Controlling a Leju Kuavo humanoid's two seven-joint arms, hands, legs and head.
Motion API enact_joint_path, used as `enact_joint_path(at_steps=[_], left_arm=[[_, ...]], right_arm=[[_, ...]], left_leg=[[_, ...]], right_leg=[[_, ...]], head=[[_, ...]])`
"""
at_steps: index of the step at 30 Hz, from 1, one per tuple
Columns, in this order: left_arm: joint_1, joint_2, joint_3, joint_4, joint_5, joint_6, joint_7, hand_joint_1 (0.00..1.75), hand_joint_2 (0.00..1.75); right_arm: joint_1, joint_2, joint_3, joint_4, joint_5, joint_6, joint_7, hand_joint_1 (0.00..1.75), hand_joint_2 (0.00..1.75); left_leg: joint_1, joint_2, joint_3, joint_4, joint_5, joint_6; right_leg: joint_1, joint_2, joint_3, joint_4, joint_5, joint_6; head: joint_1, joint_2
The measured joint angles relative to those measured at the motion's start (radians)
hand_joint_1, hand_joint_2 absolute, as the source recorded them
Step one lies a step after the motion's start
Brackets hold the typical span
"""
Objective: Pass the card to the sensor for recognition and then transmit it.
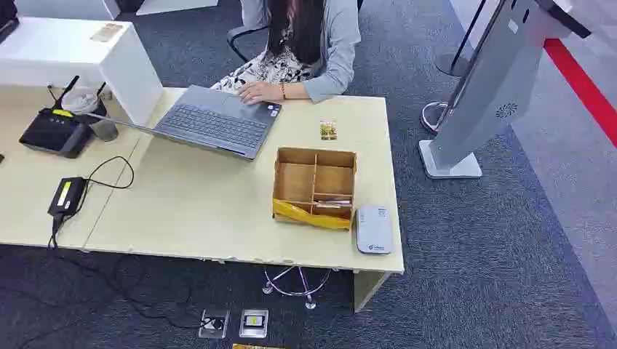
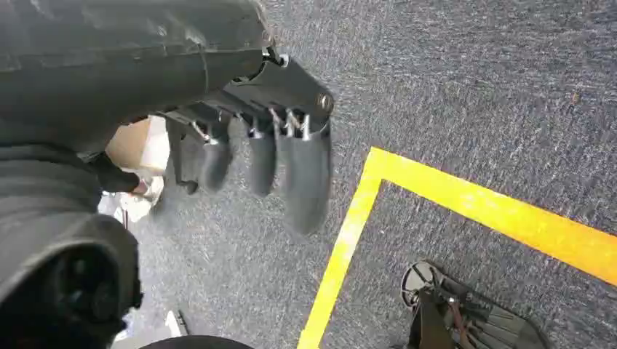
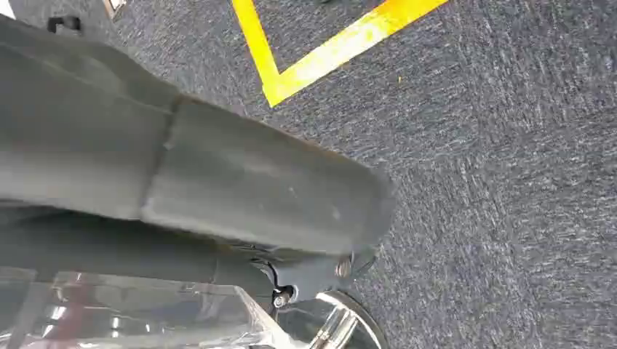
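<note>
You are looking down at a pale wooden desk (image 1: 196, 211) with a brown cardboard divided box (image 1: 315, 186) near its right end. A flat card (image 1: 332, 205) with a reddish stripe lies in the box's front right compartment, just behind the crumpled yellow strip (image 1: 311, 214) along the box's front wall. Just beside the box, at the desk's front right corner, lies the small white rounded card sensor (image 1: 374, 229). A small yellow and green card (image 1: 328, 130) lies flat on the desk behind the box, apart from it.

A person in a grey cardigan (image 1: 331, 51) sits across the desk with a hand (image 1: 256, 90) on the grey open laptop (image 1: 213, 121). To the left you see a black router (image 1: 55, 131) and a black power adapter (image 1: 67, 196) with its cable.

Your left hand (image 2: 255, 138) hangs over dark blue-grey carpet (image 2: 473, 87) marked with yellow tape (image 2: 466, 203), its dark fingers (image 2: 305, 182) apart and straight, holding nothing. Of your right hand (image 3: 276, 196) you see the thick grey thumb above the same carpet; whether its fingers are spread or curled you cannot tell
</note>
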Motion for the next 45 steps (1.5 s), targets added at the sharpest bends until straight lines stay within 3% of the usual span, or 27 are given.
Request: enact_joint_path(at_steps=[4,6,7,8,20,21,28,35,45], left_arm=[[0.0,0.0,0.0,0.0,-0.001,-0.001,-0.005,1.75,0.0],[0.0,0.0,0.0,0.0,-0.002,-0.001,-0.005,1.75,0.0],[0.0,0.0,0.0,0.0,-0.002,-0.001,-0.005,1.75,0.0],[0.0,0.0,0.0,0.0,-0.003,-0.001,-0.005,0.0,0.0],[0.0,0.0,0.002,0.0,0.004,0.003,-0.007,0.0,0.0],[0.0,0.0,0.002,0.0,0.004,0.003,-0.007,0.0,0.0],[0.0,0.0,0.016,0.0,0.006,0.002,-0.007,0.0,0.0],[0.0,0.001,0.017,0.0,0.007,-0.004,-0.018,0.0,0.0],[0.0,0.007,0.018,0.0,0.007,-0.045,-0.041,0.0,0.0]], right_arm=[[0.0,0.0,0.0,0.0,-0.003,-0.002,-0.005,1.73,0.0],[0.0,0.0,0.0,0.0,-0.003,-0.002,-0.006,1.59,0.0],[0.0,0.0,0.0,0.0,-0.003,-0.002,-0.006,0.0,0.0],[0.0,0.0,0.0,0.0,-0.003,-0.002,-0.006,0.0,0.0],[0.0,-0.001,0.0,0.0,-0.021,0.005,-0.008,0.0,0.0],[0.0,-0.002,0.0,0.0,-0.024,0.006,-0.013,0.0,1.75],[0.0,-0.036,-0.001,0.0,-0.067,0.014,-0.078,0.0,1.75],[-0.007,-0.109,-0.005,0.0,-0.105,0.014,-0.161,0.0,1.75],[-0.112,-0.237,-0.034,-0.001,-0.132,0.028,-0.19,0.0,1.75]], left_leg=[[0.0,0.0,0.0,0.0,0.0,0.0],[0.0,0.0,0.0,0.0,0.0,0.0],[0.0,0.0,0.0,0.0,0.0,0.0],[0.0,0.0,0.0,0.0,0.0,0.0],[0.0,0.0,0.0,0.0,0.0,0.0],[0.0,0.0,0.0,0.0,0.0,0.0],[0.0,0.0,0.0,0.0,0.0,0.0],[-0.001,0.0,0.0,0.0,0.0,0.0],[-0.002,0.0,0.0,0.0,0.0,0.001]], right_leg=[[0.0,0.0,0.0,0.0,0.0,0.0],[0.0,0.0,0.0,0.0,0.0,0.0],[0.0,0.0,0.0,0.0,0.0,0.0],[0.0,0.0,0.0,0.0,0.0,0.0],[0.0,0.0,0.0,0.0,0.0,0.0],[0.0,0.0,0.0,0.0,0.0,0.0],[0.0,0.0,0.0,0.0,0.0,0.0],[-0.001,0.0,0.0,0.0,0.0,0.0],[-0.002,0.0,0.0,0.0,0.001,0.001]], head=[[0.0,0.0],[0.0,0.0],[0.0,0.0],[0.0,0.0],[0.0,0.0],[0.0,0.0],[0.0,0.0],[0.0,0.0],[0.0,0.0]])
